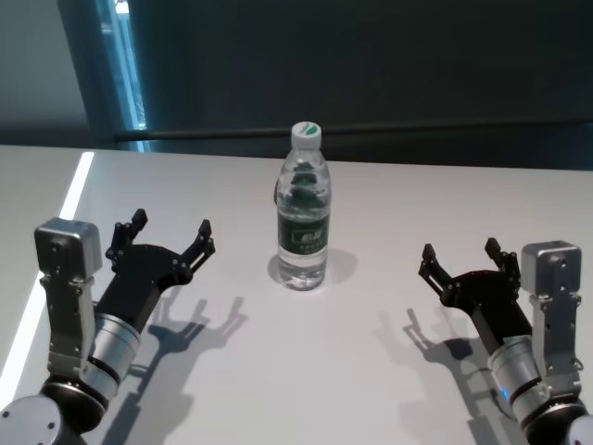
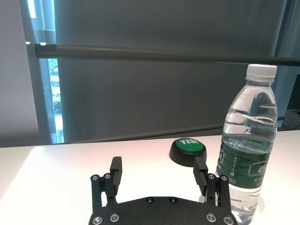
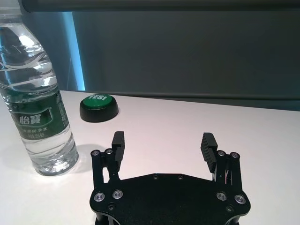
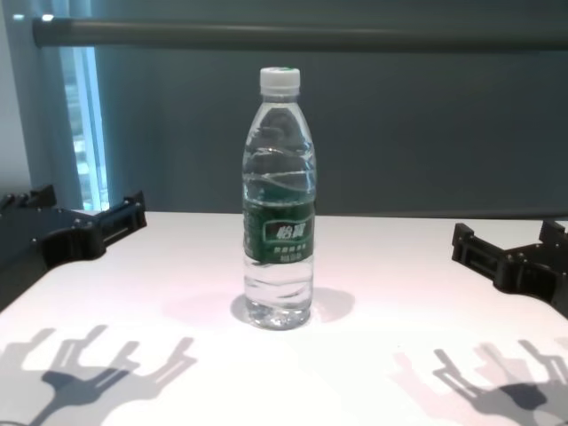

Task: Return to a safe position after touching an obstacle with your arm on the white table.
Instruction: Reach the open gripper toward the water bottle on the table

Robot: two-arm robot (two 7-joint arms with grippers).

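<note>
The obstacle, a clear water bottle (image 1: 304, 218) with a white cap and dark green label, stands upright near the middle of the white table (image 1: 371, 371). It also shows in the chest view (image 4: 279, 231), the left wrist view (image 2: 246, 154) and the right wrist view (image 3: 35, 108). My left gripper (image 1: 171, 227) is open and empty, left of the bottle and apart from it; it also shows in its wrist view (image 2: 158, 164). My right gripper (image 1: 460, 250) is open and empty, farther off to the bottle's right (image 3: 163, 138).
A round black button with a green top (image 2: 187, 149) lies on the table just behind the bottle, also seen in the right wrist view (image 3: 98, 105). A dark wall with a horizontal rail (image 4: 302, 34) stands beyond the table's far edge.
</note>
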